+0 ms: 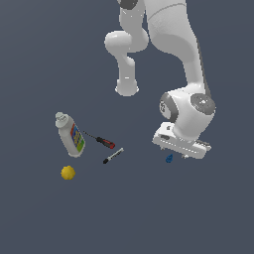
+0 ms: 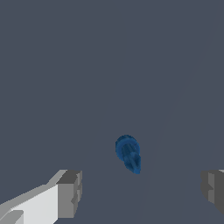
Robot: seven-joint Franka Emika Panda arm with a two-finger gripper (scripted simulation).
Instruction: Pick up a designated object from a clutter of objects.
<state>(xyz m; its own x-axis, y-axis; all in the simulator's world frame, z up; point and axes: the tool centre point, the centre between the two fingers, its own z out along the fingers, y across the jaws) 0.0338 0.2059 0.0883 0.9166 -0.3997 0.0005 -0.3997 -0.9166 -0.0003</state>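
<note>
The tiny bright-blue knobbly object (image 1: pixel 169 158) lies on the dark floor, apart from the other objects. In the wrist view the blue object (image 2: pixel 128 153) sits just ahead of the gap between the two fingers, nearer one finger (image 2: pixel 70 192) than the other. My gripper (image 1: pixel 179 153) hangs low directly over it; in the wrist view the gripper (image 2: pixel 142 192) is open and empty, jaws wide apart. Whether the fingers reach the floor I cannot tell.
On the exterior view's left lie a white bottle with a colourful label (image 1: pixel 70 135), a red-handled screwdriver (image 1: pixel 105 143), a black-and-white marker (image 1: pixel 113 156) and a small yellow ball (image 1: pixel 68 172). The arm's base (image 1: pixel 127 88) stands behind.
</note>
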